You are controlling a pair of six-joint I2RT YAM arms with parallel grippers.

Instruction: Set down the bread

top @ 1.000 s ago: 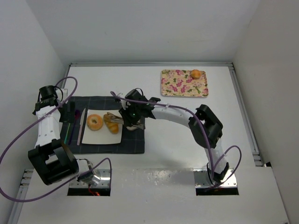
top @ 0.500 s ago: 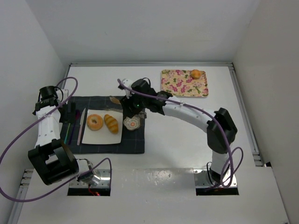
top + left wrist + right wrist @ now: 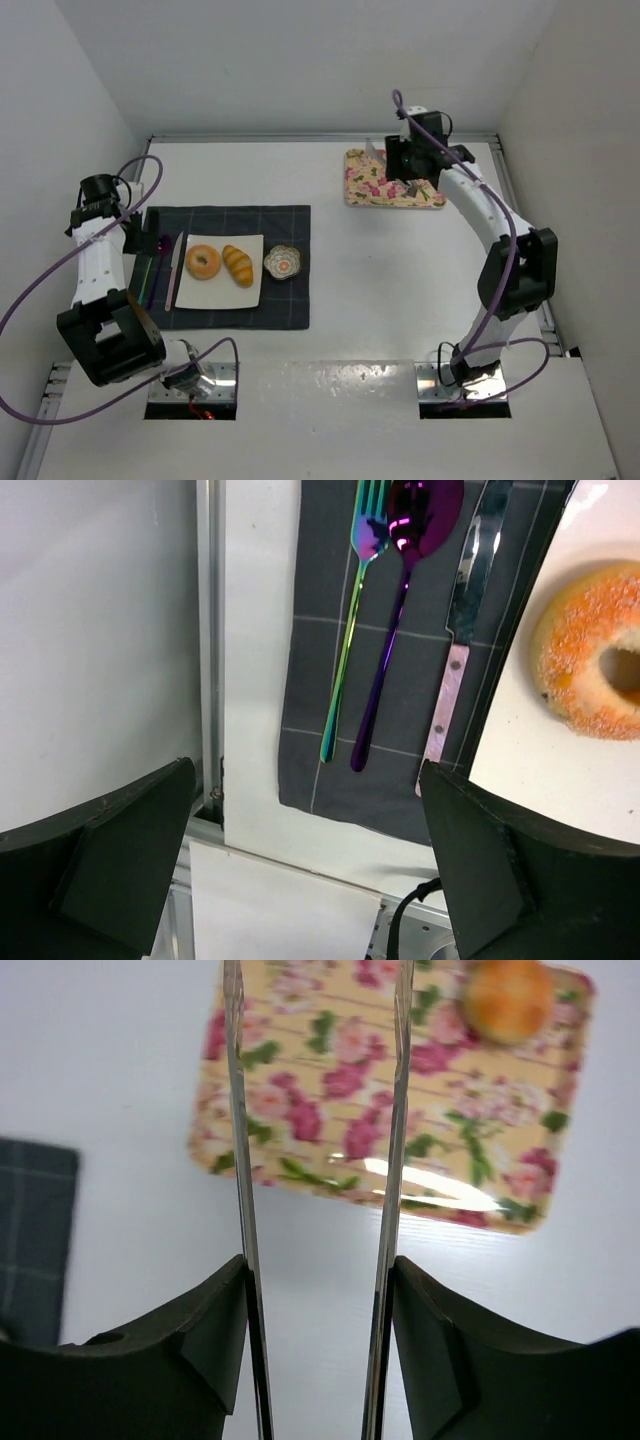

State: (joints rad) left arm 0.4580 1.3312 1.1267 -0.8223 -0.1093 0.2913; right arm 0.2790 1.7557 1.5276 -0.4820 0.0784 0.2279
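Observation:
A ring-shaped bagel (image 3: 203,261) and a ridged croissant roll (image 3: 238,265) lie on a white plate (image 3: 215,295); part of the bagel shows in the left wrist view (image 3: 590,650). The round bun (image 3: 508,998) sits at a far corner of the floral tray (image 3: 330,1110); in the top view my right arm hides it. My right gripper (image 3: 318,1260) is part open, holding thin metal tongs (image 3: 232,1110), which are spread and empty above the tray (image 3: 375,185). My left gripper (image 3: 305,765) is open and empty over the left edge of the placemat.
A dark checked placemat (image 3: 290,300) holds the plate, a small floral dish (image 3: 283,262), and a fork (image 3: 345,640), spoon (image 3: 400,580) and knife (image 3: 450,680). A metal rail (image 3: 208,630) runs along the table's left edge. White walls enclose the table.
My right arm has swung with the tongs from the plate to the floral tray at the back right. The croissant stays on the plate. The left arm has barely shifted.

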